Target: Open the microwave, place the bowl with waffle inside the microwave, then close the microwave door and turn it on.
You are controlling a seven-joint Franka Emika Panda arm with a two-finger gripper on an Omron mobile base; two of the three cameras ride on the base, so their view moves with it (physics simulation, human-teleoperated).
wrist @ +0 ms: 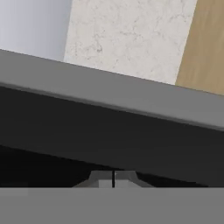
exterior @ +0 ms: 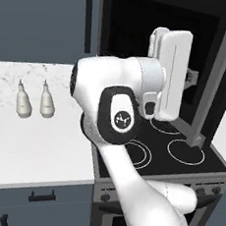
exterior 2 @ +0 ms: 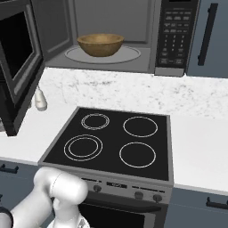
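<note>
Bowl (exterior 2: pixel 100 44) sits on the turntable inside the microwave (exterior 2: pixel 133 40), so placing looks done. Gripper (wrist: pixel 113 178), jaws closed and empty, presses near the open microwave door (exterior 2: pixel 18 67), probably to swing it shut.

Brightness: even, flat rendered light is seen throughout, with no visible lamp.
Shadows: none are seen beside the two bottles (exterior: pixel 34 102) on the pale tabletop (exterior: pixel 32 146).
Dark areas: the microwave (exterior 2: pixel 116 35) cavity is dimly lit; the stovetop (exterior 2: pixel 111 142) reads matte black.
Glare: none is seen on glass or marble.
Sharpness: all views are slightly soft and pixelated; the door edge (wrist: pixel 109 94) in the hand view is blurred.
</note>
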